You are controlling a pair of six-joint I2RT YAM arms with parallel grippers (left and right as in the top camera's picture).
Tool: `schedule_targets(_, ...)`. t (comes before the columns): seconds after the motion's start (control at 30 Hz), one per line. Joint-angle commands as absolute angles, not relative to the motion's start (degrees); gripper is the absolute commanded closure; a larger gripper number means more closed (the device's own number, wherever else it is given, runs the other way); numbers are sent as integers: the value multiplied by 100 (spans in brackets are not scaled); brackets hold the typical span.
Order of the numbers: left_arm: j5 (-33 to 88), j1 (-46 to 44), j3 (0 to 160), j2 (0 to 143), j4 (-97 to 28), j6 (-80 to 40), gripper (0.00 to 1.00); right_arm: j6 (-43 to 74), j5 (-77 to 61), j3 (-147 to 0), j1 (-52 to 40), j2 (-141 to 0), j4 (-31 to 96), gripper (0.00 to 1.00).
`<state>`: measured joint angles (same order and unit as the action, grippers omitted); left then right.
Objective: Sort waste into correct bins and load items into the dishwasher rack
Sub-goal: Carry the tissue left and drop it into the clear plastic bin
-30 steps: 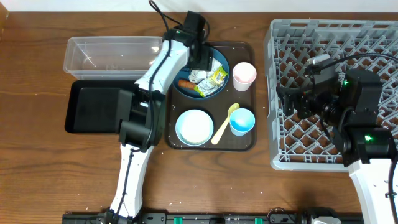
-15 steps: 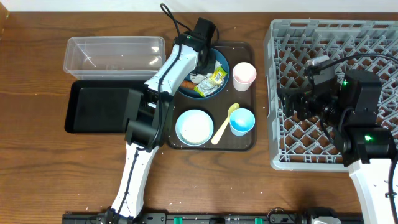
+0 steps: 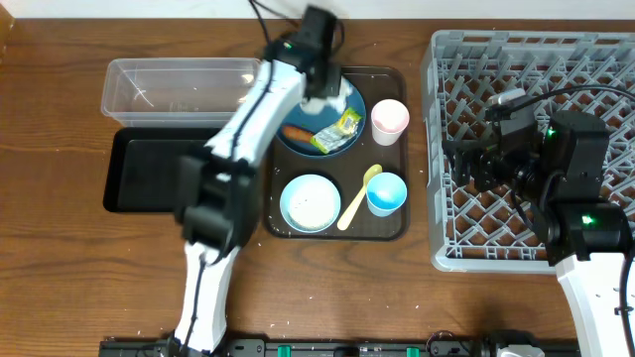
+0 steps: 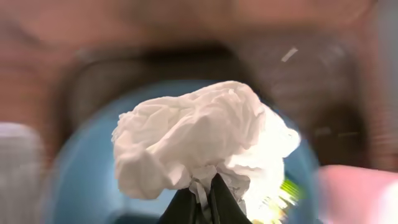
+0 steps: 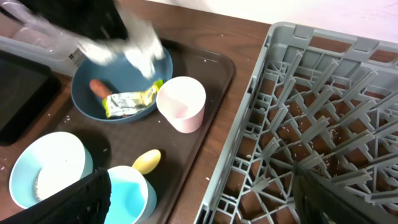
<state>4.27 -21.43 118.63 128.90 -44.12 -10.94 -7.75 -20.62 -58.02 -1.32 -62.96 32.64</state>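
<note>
Barely started I reckon: left gripper (image 4: 200,198) pinched tight on the crumpled white tissue (image 4: 199,134) just above the large round blue plate (image 5: 121,78), yellow-green snack wrapper (image 5: 130,102) and small orange sausage piece (image 5: 99,87) lying on it, right gripper (image 3: 464,166) gaping, holding nothing, over the unloaded grey plastic dishwasher rack (image 3: 526,50).

table (image 3: 60,278) | clear tub (image 3: 169,89) | black tray (image 3: 139,174) | brown serving tray (image 3: 395,157) | grey rack (image 3: 437,218)

We are listing one table (image 3: 69,278), dark brown wood with the grain running left to right, evenly lit, shadows soft. We are recording a pale strip (image 3: 119,8) bordering its far edge.
</note>
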Motion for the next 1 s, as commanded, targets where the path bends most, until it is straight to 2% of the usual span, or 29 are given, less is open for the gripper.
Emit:
schedule_targets(0.0, 355, -2038, 11987, 12053, -4543, -1127, 94, -733, -2097, -5892, -143, -6302, 3277, 11)
schedule_targets(0.13, 198, -1815, 11987, 11708, -4836, -1129, 94, -733, -2099, -5892, -143, -6302, 3277, 11)
schedule_targets(0.37, -744, -982, 11878, 11723, -5428, -1535, 94, -731, -2102, -5892, -143, -6302, 3280, 12)
schedule_targets(0.6, -661, -75, 11732, 12073, -5424, -2056, 94, -729, -2104, -5892, -143, -6302, 3258, 12)
schedule_targets(0.9, -650, 139, 11732, 12737, -5251, -2067, 94, -668, -2104, -5892, -143, -6302, 3267, 16)
schedule_targets(0.97, -650, 139, 11732, 12840, -5225, -2067, 89, -668, -2104, -5892, -143, -6302, 3288, 16)
